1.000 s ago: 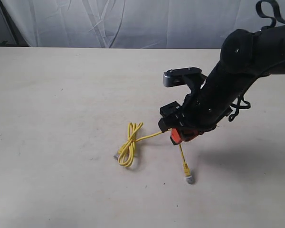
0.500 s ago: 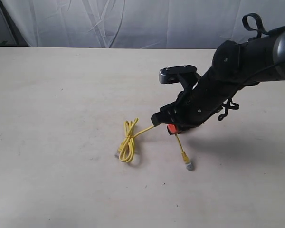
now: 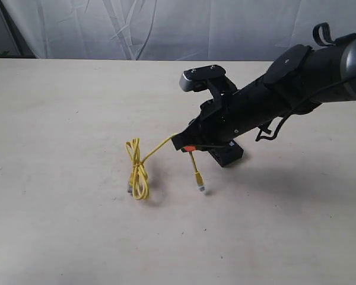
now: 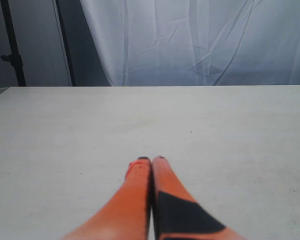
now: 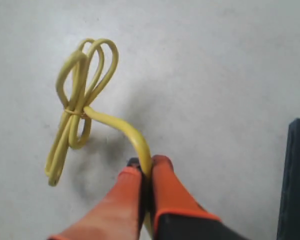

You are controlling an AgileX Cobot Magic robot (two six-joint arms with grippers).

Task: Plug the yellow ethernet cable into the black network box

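Observation:
My right gripper [image 3: 185,146] [image 5: 148,169] is shut on the yellow ethernet cable [image 3: 157,146] [image 5: 125,131], pinching the cord between its orange fingers [image 5: 165,185]. From the grip the cord runs left to a knotted bundle of loops [image 3: 136,169] [image 5: 77,100] lying on the table. The other way, a short free end hangs down to a clear plug [image 3: 200,187]. The black network box [image 3: 225,155] [image 5: 294,180] lies on the table just under and behind the right arm, partly covered by it. My left gripper [image 4: 152,160] is shut and empty over bare table.
The pale table [image 3: 59,119] stretches all around, with a white curtain [image 3: 166,29] behind its far edge. The right arm [image 3: 285,89] reaches in from the right and its wrist camera [image 3: 202,78] sticks up above the gripper.
The right gripper has closed on the cable and moved left, dragging the looped bundle and hanging plug left with it. The network box now shows beneath the arm. The left gripper is unchanged.

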